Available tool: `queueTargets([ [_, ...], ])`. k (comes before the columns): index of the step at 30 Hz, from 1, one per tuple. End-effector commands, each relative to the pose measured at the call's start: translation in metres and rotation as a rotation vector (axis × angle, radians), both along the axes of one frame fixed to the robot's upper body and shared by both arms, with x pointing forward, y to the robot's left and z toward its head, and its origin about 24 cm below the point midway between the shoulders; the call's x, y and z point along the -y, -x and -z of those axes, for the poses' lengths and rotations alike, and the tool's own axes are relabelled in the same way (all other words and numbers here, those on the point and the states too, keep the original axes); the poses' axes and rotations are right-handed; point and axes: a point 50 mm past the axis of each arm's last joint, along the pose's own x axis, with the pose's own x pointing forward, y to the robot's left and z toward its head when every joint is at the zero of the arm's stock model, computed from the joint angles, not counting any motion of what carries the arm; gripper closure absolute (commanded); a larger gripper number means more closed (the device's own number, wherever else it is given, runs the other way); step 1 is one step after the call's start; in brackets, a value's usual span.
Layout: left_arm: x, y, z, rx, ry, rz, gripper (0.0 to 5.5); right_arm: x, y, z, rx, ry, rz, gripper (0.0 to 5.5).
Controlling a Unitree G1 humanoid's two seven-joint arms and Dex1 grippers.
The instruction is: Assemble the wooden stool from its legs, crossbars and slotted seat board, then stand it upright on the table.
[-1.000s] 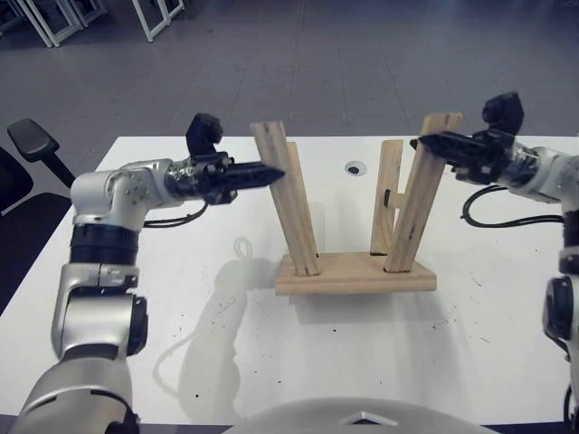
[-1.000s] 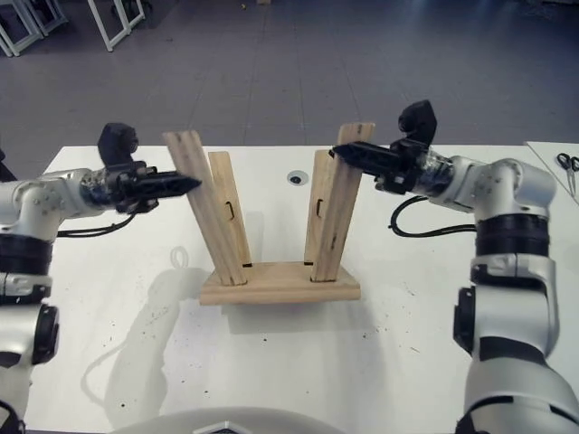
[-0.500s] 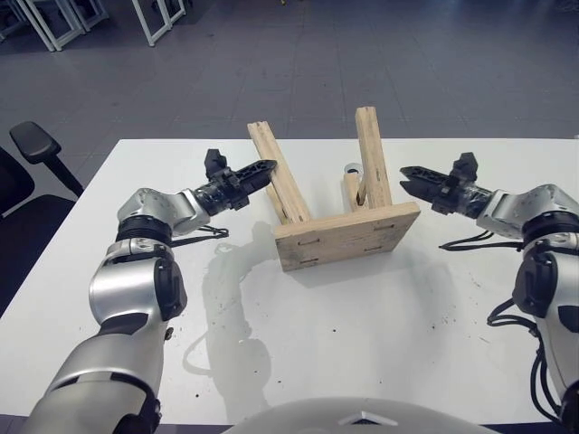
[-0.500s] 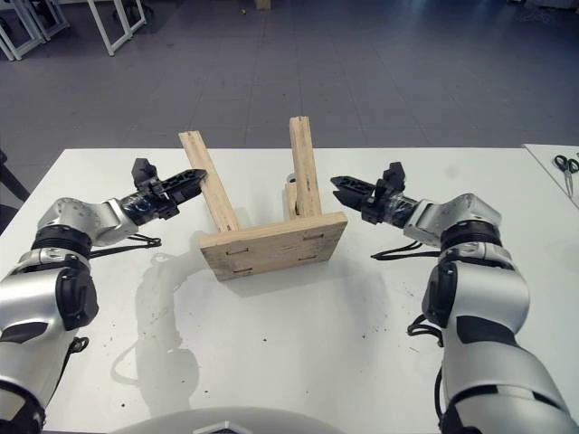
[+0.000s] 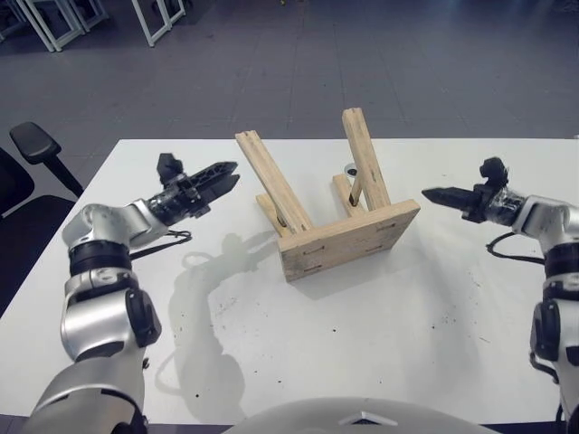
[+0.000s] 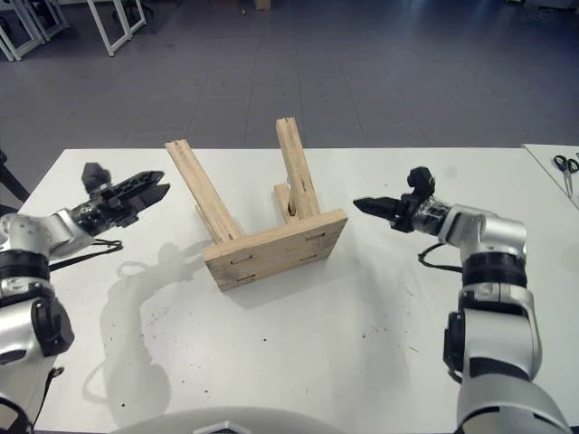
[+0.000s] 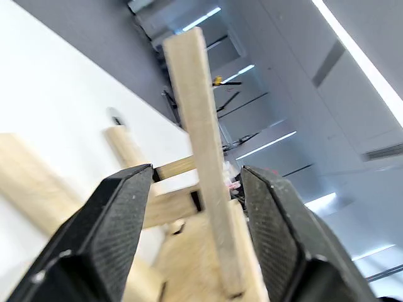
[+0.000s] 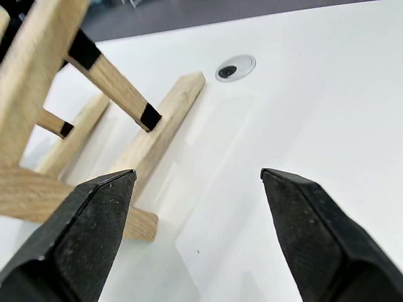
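The wooden stool lies on its side in the middle of the white table (image 5: 362, 362). Its slotted seat board (image 5: 348, 240) stands on edge and faces me. Two upper legs (image 5: 271, 185) (image 5: 365, 158) slant up and away, and the lower legs (image 8: 157, 132) rest on the table, each joined by a crossbar (image 8: 116, 88) to the leg above it. My left gripper (image 5: 222, 176) is open, a short way left of the stool and apart from it; its fingers (image 7: 119, 226) frame a leg (image 7: 201, 145) farther off. My right gripper (image 6: 362, 205) is open to the right of the seat board with nothing in it.
A round cable grommet (image 5: 353, 168) sits in the table just behind the stool. An office chair (image 5: 32, 145) stands off the table's left edge. Scissors (image 6: 568, 163) lie on a neighbouring table at the far right.
The stool, standing upside down on its seat a second ago, has tipped onto its side with legs pointing away. Both grippers have left the leg tops and pulled outward.
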Motion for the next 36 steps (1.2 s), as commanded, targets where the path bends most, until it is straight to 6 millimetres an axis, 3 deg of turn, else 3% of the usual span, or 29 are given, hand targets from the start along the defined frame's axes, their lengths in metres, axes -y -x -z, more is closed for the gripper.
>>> queueTargets([
  [1,0.017,0.049,0.023,0.28,-0.489,0.148,2.91,0.007,0.016,-0.004,0.071,0.192,-0.128,1.83],
  [5,0.036,0.074,0.026,0.495,-0.691,0.212,2.91,0.003,0.022,-0.002,0.112,0.303,-0.229,1.83],
  [9,0.053,0.088,0.027,0.611,-0.776,0.319,2.91,-0.006,0.023,0.003,0.132,0.348,-0.328,1.83],
  [20,0.097,0.065,0.033,0.727,-0.814,0.337,2.91,-0.051,-0.002,0.01,0.164,0.277,-0.482,1.83],
  [23,0.099,0.057,0.036,0.735,-0.82,0.364,2.91,-0.059,-0.007,0.007,0.192,0.256,-0.529,1.83],
  [26,0.095,0.047,0.035,0.749,-0.837,0.404,3.4,-0.064,0.002,0.004,0.203,0.235,-0.665,1.8],
  [31,0.08,0.034,0.034,0.767,-0.87,0.495,3.74,-0.071,0.015,-0.007,0.262,0.247,-0.816,2.67],
  [36,0.067,0.024,0.03,0.767,-0.839,0.583,3.98,-0.079,0.018,-0.01,0.324,0.24,-0.819,3.58],
])
